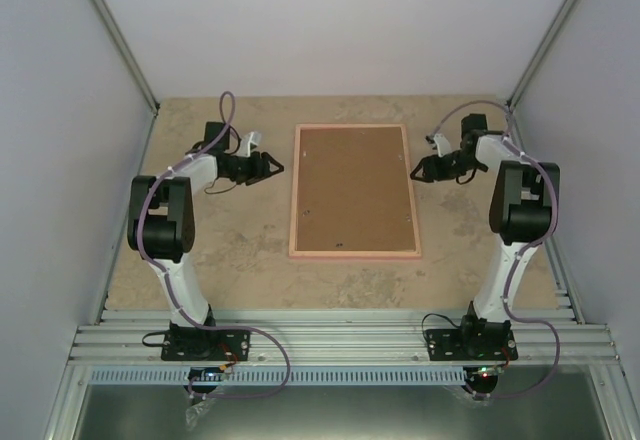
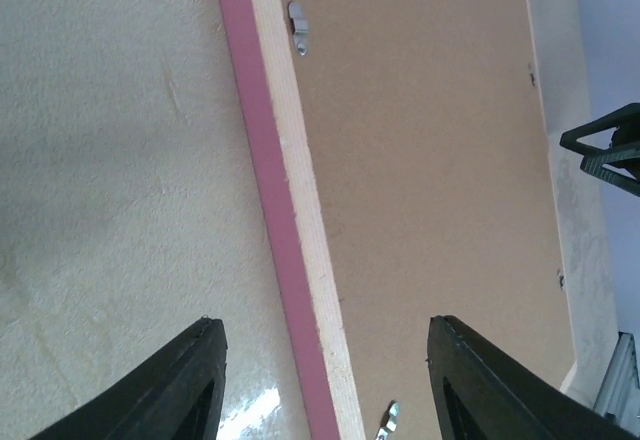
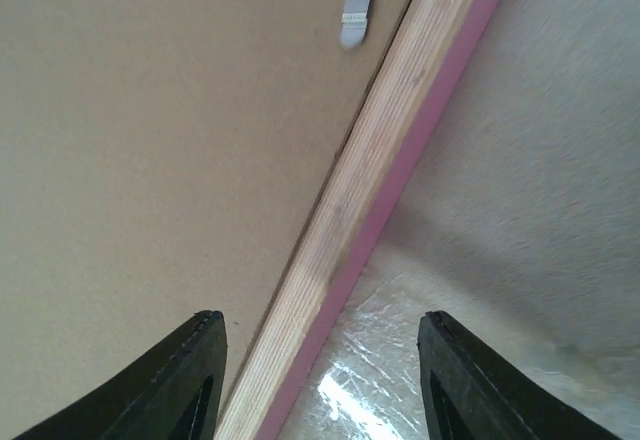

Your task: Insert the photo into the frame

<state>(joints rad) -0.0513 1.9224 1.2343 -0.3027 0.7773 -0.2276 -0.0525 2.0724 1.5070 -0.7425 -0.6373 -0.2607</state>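
The pink frame (image 1: 353, 254) lies flat in the middle of the table, back side up, with a brown backing board (image 1: 353, 188) filling it. The photo is hidden from every view. My left gripper (image 1: 278, 167) hovers open just off the frame's left edge, holding nothing. In the left wrist view the frame's pink and bare-wood rim (image 2: 270, 160) runs between the open left gripper (image 2: 325, 322) fingers. My right gripper (image 1: 416, 171) stands open at the frame's right edge. In the right wrist view the frame's rim (image 3: 400, 140) passes between the open right gripper (image 3: 320, 315) fingers.
Small metal clips (image 2: 298, 28) (image 3: 358, 5) sit on the backing board (image 2: 430, 160) near the rim. The beige stone-patterned table (image 1: 200, 260) is walled by white panels at the back and sides. An aluminium rail (image 1: 340, 340) carries both arm bases at the near edge.
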